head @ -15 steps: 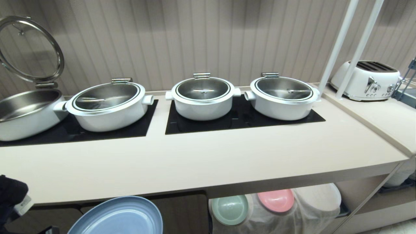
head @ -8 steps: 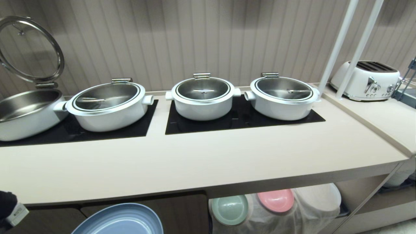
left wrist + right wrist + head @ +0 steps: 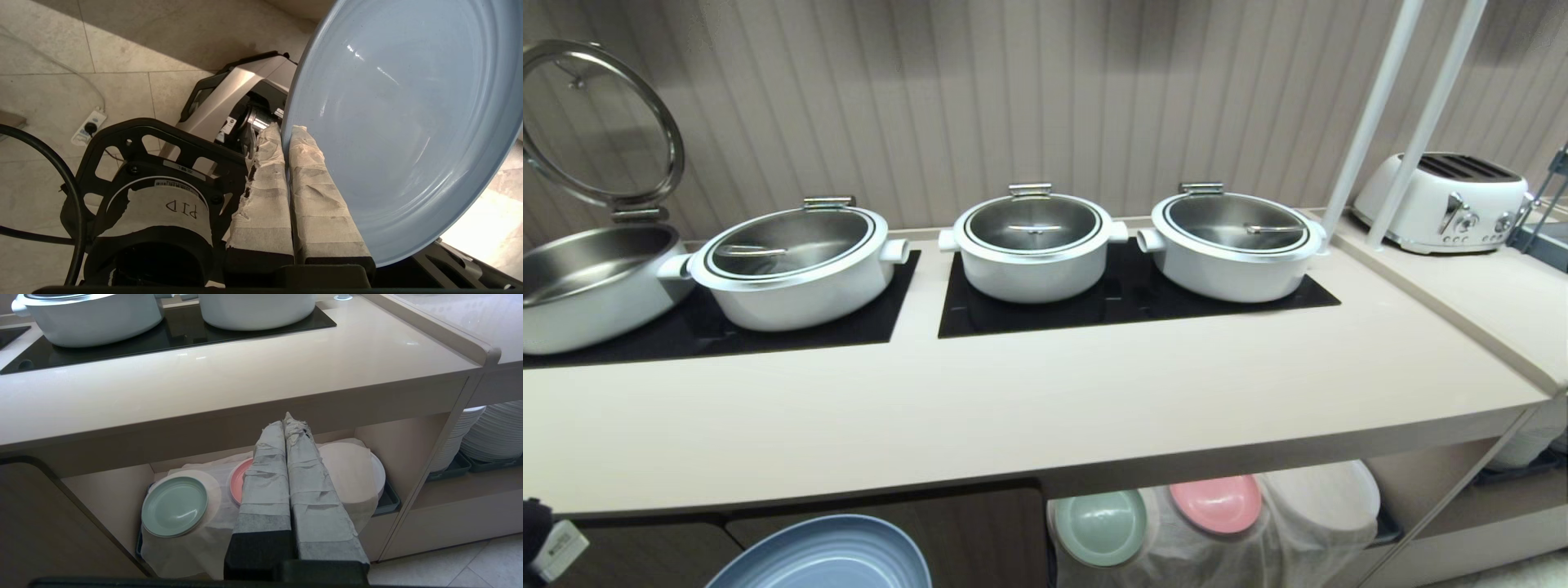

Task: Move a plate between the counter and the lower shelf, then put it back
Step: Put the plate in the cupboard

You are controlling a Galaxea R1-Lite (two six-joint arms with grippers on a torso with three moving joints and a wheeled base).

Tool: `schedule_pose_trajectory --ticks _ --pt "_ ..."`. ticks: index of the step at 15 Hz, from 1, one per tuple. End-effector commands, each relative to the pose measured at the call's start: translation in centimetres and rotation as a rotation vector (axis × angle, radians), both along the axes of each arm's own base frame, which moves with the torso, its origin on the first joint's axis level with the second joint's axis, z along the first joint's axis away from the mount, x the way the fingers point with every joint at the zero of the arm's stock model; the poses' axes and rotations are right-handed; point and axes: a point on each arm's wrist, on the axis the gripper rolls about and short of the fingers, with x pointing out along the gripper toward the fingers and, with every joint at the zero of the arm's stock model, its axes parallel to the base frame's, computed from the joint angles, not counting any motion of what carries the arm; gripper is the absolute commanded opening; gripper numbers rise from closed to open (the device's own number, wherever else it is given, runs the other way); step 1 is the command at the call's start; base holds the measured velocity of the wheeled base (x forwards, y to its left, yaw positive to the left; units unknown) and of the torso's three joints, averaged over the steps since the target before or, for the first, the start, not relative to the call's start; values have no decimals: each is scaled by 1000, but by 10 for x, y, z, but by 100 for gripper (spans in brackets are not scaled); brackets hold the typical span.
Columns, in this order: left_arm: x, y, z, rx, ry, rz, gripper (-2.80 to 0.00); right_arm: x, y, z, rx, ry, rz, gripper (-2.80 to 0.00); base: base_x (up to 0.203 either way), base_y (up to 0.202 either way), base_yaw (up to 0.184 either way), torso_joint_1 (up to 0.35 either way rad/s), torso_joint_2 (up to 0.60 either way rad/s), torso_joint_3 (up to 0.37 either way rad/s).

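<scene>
Blue plate (image 3: 400,122) pinched by its rim in the closed left pincer (image 3: 286,134), low before the bench (image 3: 1013,408) | right pincer (image 3: 286,424) shut, empty, facing the lower shelf (image 3: 102,494) | advice: keep plate level, clear bench edge going in.

On the counter (image 3: 1029,392), four pots stand in a row along the back edge on two inset panels (image 3: 1127,306); the leftmost pot (image 3: 588,282) has its lid raised. A toaster (image 3: 1450,200) sits on the adjoining worktop at the right end. Below the counter's front edge, the lower shelf (image 3: 122,498) holds a draped cloth (image 3: 204,539) with two small plates on it, side by side. The plate (image 3: 829,555) hangs before the counter's left front, apparently below its edge.
</scene>
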Motion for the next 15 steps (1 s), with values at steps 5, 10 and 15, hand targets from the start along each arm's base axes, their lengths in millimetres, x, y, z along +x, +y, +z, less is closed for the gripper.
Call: schedule_pose_trajectory --ticks 5,10,15 --pt "0 0 0 0 0 0 -280 0 0 0 1 0 0 -280 0 0 0 0 0 0" --pt "1 0 1 4 -4 -10 -280 0 0 0 1 0 0 -280 0 0 0 0 0 0" --pt "-2 0 3 7 -31 -26 -280 0 0 0 1 -1 1 -280 0 0 0 0 0 0"
